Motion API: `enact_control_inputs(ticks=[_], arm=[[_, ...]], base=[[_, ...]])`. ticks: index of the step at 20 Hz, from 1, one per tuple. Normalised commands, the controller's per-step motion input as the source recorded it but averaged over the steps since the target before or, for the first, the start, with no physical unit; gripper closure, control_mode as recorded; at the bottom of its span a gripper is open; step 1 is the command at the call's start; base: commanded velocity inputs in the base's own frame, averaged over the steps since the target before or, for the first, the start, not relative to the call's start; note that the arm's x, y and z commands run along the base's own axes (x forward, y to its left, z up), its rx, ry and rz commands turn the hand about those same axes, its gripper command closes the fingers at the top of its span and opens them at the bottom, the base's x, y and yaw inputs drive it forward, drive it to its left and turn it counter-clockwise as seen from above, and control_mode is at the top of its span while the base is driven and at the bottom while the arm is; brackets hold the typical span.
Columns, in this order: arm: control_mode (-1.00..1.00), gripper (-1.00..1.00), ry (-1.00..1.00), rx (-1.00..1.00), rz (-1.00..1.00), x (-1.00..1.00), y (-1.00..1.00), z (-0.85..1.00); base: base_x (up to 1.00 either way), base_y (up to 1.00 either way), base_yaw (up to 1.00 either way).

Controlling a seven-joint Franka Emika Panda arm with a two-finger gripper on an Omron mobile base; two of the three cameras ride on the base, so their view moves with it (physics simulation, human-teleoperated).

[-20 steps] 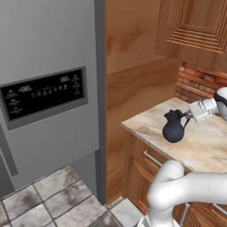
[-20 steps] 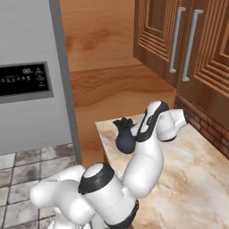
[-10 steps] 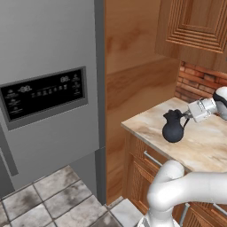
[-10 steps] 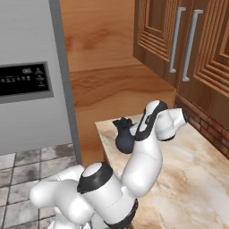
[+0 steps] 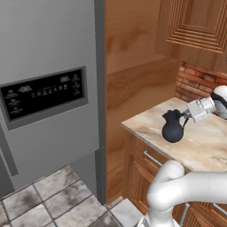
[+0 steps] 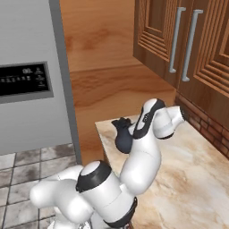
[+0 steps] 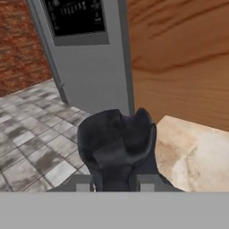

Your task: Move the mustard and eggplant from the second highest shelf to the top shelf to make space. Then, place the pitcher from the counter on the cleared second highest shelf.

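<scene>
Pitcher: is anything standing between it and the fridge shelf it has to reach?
Yes. The gripper is shut on the pitcher at the counter, but the grey fridge door is swung open in between, so the shelves are hidden behind it.

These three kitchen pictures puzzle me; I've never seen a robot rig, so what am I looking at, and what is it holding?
It is one rendered moment seen by three cameras. Two ride on the robot's base, behind the white arm to its left and right. The third sits on the hand and looks along the gripper. The arm reaches over the beige counter beside a grey fridge with its door open. On the counter's corner stands a dark pitcher. The gripper is shut on its handle side. In the hand view the pitcher looms close, right in front of the fingertips.
</scene>
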Motion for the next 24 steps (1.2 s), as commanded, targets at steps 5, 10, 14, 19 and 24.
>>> enact_control_inputs(ticks=[5,10,14,19,24], arm=[[-1.00,1.00,-0.02,-0.03,-0.02,-0.15,0.28,0.11],[-1.00,1.00,-0.08,0.00,-0.11,-0.30,0.29,0.20],[-1.00,1.00,-0.14,0.00,-0.19,-0.41,0.40,0.16],[-1.00,1.00,-0.15,0.00,-0.26,-0.47,0.66,0.00],[-1.00,1.00,-0.14,0.00,-0.30,-0.51,0.72,0.02]], base=[[0.00,0.00,0.00],[0.00,0.00,0.00],[0.00,0.00,0.00],[0.00,0.00,0.00],[0.00,0.00,0.00]])
